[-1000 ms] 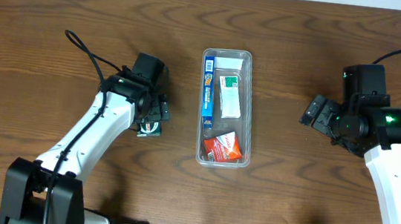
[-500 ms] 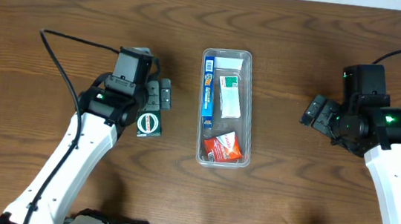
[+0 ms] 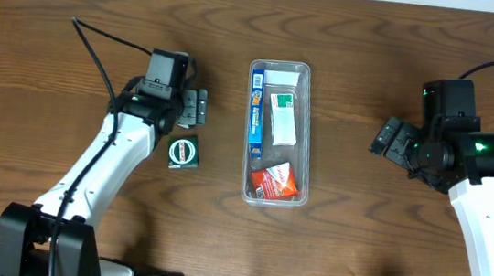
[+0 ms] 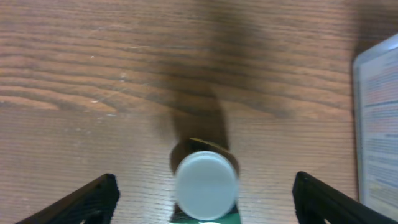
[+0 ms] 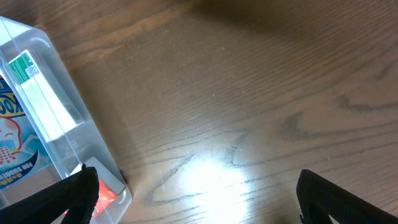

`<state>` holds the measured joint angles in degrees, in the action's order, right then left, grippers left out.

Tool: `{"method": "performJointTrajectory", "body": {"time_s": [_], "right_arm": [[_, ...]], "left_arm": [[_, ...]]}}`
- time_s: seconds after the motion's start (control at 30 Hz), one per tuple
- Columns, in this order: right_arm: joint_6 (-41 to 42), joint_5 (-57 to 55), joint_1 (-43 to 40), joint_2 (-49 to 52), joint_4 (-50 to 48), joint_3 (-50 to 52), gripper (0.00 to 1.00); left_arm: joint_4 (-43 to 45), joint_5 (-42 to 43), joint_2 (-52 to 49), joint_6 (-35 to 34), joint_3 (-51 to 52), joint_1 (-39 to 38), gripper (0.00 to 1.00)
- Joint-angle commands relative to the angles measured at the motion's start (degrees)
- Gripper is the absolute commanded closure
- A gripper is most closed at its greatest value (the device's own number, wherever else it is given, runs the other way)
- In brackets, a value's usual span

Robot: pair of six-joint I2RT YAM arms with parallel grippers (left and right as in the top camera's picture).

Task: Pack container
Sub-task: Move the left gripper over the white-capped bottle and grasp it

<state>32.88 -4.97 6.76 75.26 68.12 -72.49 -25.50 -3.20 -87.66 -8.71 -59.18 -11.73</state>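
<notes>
jaws on both arms spread wide, gripping nothing. container (image 3: 281, 64) sits btwn them: left gripper (image 3: 195, 108) near its left side, right gripper (image 3: 389, 139) well off to its right. inside: blue box (image 3: 256, 111), white packet (image 3: 283, 119) w/ green label, red packet (image 3: 275, 180). white-capped bottle (image 3: 184, 153) left of container. print unreadable.

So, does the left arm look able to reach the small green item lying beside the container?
Probably yes: the left gripper is open and close to the green item, which lies on the table with a white-capped bottle right by it.
</notes>
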Motion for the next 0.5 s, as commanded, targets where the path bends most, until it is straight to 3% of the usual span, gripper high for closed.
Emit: {"method": "performJointTrajectory", "body": {"time_s": [0.0,0.1,0.33,0.47], "right_arm": [[0.7,-0.8,-0.4,-0.4,0.1,0.0,0.01],[0.7,-0.8,-0.4,-0.4,0.1,0.0,0.01],[0.7,-0.8,-0.4,-0.4,0.1,0.0,0.01],[0.7,-0.8,-0.4,-0.4,0.1,0.0,0.01]], "left_arm": [[-0.1,-0.2,-0.3,1.2,0.0,0.9,0.17],[0.4,0.1,-1.6,1.2,0.0,0.8,0.24],[0.5,1.3,-3.0,1.2,0.0,0.8,0.53],[1.5,1.3,-3.0,1.4,0.0,0.8,0.56]]}}
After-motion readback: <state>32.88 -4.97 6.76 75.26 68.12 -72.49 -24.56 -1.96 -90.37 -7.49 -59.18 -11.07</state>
